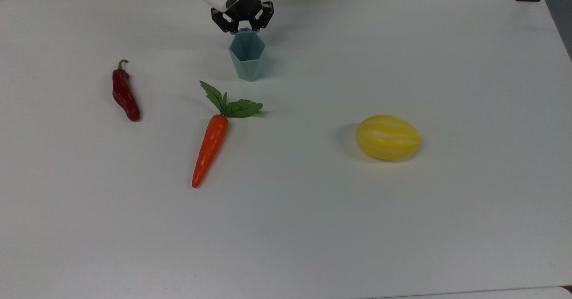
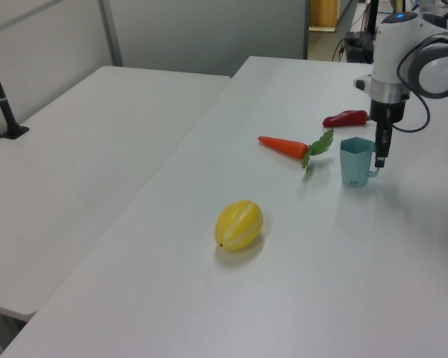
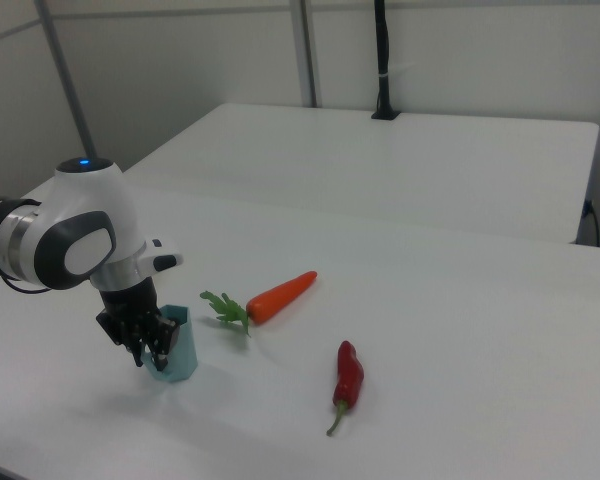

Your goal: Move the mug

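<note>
On your white table (image 1: 402, 227) you have three items lying flat and well apart: an orange carrot (image 1: 210, 149) with green leaves, a dark red chili pepper (image 1: 124, 94) toward the top view's left, and a yellow striped melon (image 1: 388, 137) toward the top view's right. A second white table (image 2: 82, 142) adjoins it.
</note>
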Controlling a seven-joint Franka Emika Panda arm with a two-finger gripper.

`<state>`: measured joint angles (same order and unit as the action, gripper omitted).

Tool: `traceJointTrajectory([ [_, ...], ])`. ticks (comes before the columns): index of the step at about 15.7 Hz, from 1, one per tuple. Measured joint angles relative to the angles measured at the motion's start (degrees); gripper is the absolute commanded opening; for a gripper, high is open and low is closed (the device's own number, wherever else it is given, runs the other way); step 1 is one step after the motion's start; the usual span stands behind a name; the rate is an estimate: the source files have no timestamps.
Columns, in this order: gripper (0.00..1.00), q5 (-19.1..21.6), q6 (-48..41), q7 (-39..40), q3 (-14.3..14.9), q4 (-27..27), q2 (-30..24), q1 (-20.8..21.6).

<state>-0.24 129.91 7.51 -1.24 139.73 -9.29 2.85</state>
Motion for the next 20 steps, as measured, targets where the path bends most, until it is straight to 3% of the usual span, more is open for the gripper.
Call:
traceJointTrajectory([
  [1, 0.98, 0.0, -0.2, -0.2, 0.0, 0.0, 0.0, 0.0],
  [2, 1.0, 0.0, -0.4, -0.5, 0.0, 0.0, 0.0, 0.0],
  [6, 1.0, 0.0, -1.6, -4.6, 0.0, -0.7, -0.1, -0.1],
  [8, 1.0, 0.0, -6.4, -6.1, 0.0, -3.3, -0.2, -0.1],
  [17, 1.0, 0.1, -30.6, -12.4, -0.2, -28.3, -0.8, -0.1],
  [20, 1.0, 2.4, -38.0, -14.8, -0.3, -36.3, -0.8, -0.1],
])
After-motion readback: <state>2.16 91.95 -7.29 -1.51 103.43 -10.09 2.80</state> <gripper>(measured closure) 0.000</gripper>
